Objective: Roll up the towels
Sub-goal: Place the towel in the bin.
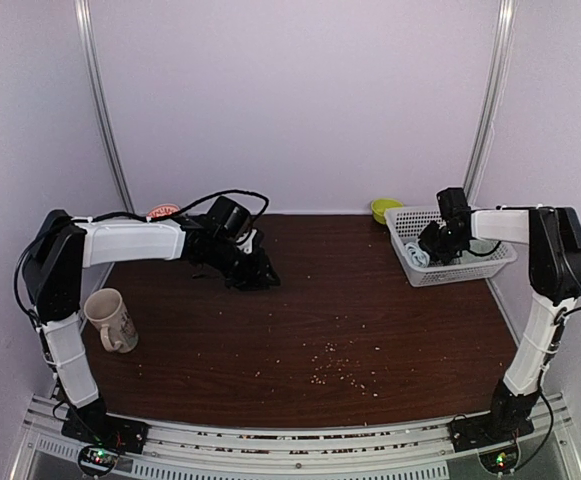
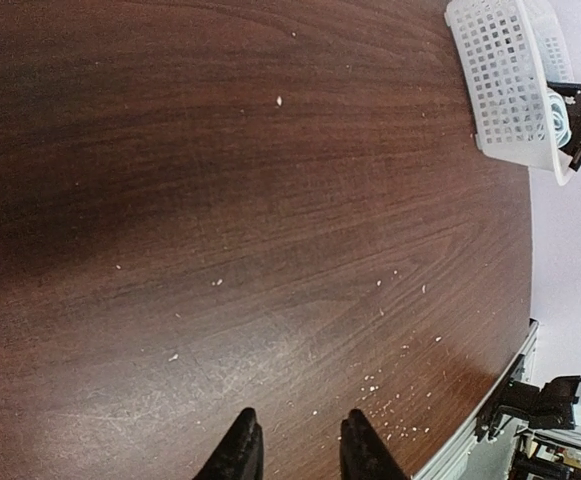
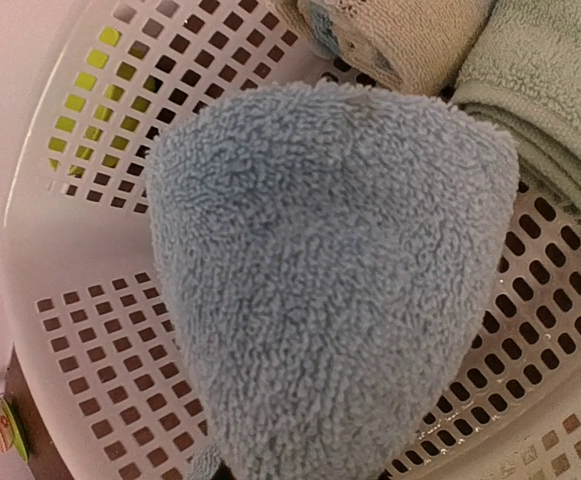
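The light blue towel (image 3: 330,300) hangs bunched above the white basket's floor (image 3: 100,330), and my right gripper (image 1: 432,250) is shut on it; the cloth hides the fingers in the right wrist view. A pale sage-green towel (image 3: 550,90) lies folded in the basket's far corner, beside a beige rolled cloth (image 3: 400,35). From above, a bit of the blue towel (image 1: 420,256) shows at the basket's left end. My left gripper (image 2: 300,435) hovers low over bare wood at the back left (image 1: 260,275), open with nothing between its fingers.
The white basket (image 1: 470,272) stands at the back right, with a green bowl (image 1: 385,209) behind it. A mug (image 1: 108,318) sits at the near left. Crumbs (image 1: 335,365) are scattered over the middle of the dark wooden table.
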Controlling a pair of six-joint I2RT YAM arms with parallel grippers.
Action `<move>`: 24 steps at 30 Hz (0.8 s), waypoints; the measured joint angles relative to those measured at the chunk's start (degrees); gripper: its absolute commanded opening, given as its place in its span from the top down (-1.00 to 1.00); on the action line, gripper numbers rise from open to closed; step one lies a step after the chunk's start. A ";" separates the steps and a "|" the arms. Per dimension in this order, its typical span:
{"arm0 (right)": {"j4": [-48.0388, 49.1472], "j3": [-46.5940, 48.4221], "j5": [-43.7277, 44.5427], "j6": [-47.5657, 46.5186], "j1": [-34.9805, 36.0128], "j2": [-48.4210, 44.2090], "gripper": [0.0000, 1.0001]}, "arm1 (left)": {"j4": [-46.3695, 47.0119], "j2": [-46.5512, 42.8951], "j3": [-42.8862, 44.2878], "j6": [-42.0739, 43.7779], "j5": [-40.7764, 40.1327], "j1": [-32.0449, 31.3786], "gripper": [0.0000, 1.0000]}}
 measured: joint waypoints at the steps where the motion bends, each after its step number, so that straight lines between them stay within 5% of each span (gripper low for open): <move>1: 0.24 -0.59 -0.11 0.02 0.33 -0.13 1.00 | 0.04 0.00 0.00 0.00 0.13 0.00 0.46; 24: 4.76 -12.68 2.71 9.62 9.18 -12.09 1.00 | 1.55 0.31 -1.64 -1.18 2.21 -0.37 0.48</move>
